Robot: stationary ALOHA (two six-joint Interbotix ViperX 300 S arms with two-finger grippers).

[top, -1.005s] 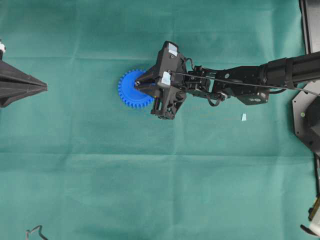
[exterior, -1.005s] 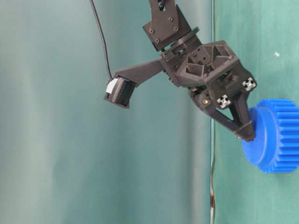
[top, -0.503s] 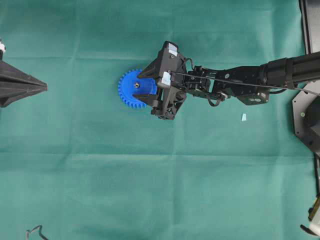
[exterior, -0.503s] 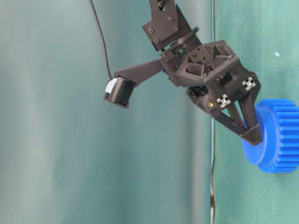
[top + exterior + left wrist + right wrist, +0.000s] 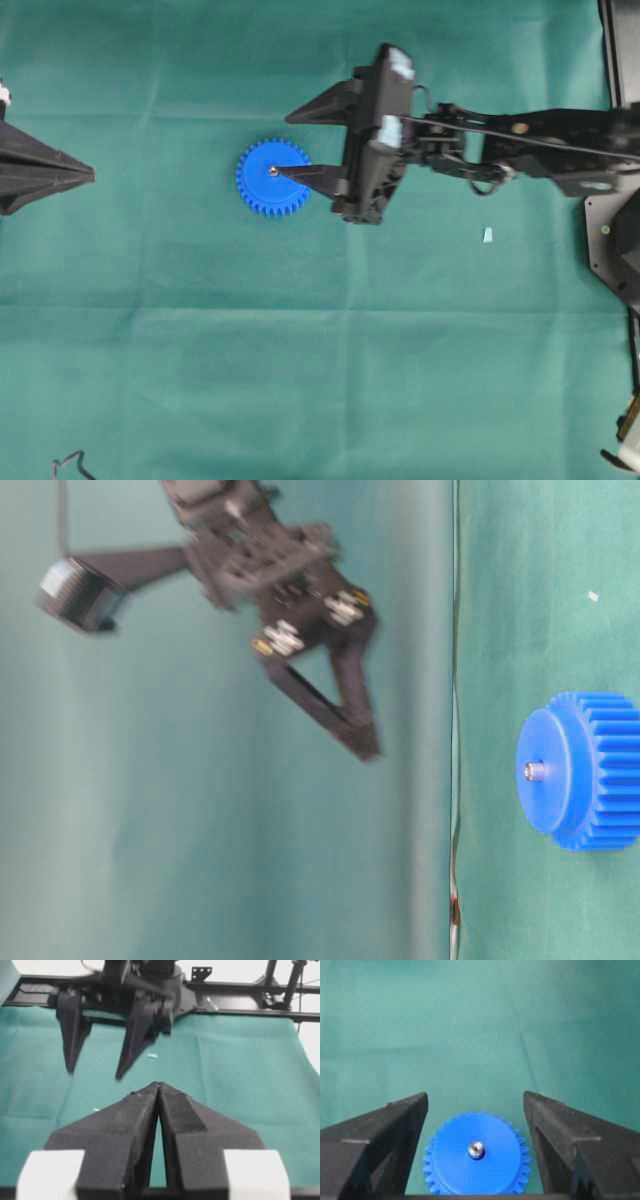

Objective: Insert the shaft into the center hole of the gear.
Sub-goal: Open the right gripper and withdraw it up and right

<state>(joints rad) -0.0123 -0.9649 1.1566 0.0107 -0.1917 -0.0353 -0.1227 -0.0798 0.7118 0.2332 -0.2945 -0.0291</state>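
The blue gear point(image 5: 262, 190) lies flat on the green cloth. The silver shaft point(image 5: 273, 171) stands upright in its center hole, its shiny round end poking above the flat face point(image 5: 455, 1165). From table level the shaft point(image 5: 535, 771) is a short stub on the gear point(image 5: 595, 780). My right gripper point(image 5: 287, 145) is open and empty, raised well off the gear point(image 5: 520, 1170) and to its right. Its fingers frame the shaft point(image 5: 476, 1149) without touching. My left gripper point(image 5: 88, 175) rests shut at the far left, holding nothing.
A small pale scrap point(image 5: 487, 235) lies on the cloth right of the gear, under the right arm. Black frame parts point(image 5: 615, 60) line the right edge. A thin cable end point(image 5: 70, 463) shows at the bottom left corner.
My right gripper opened, let go of the shaft, then rose and drew back to the right. The shaft stays standing in the gear. The left arm has not moved.
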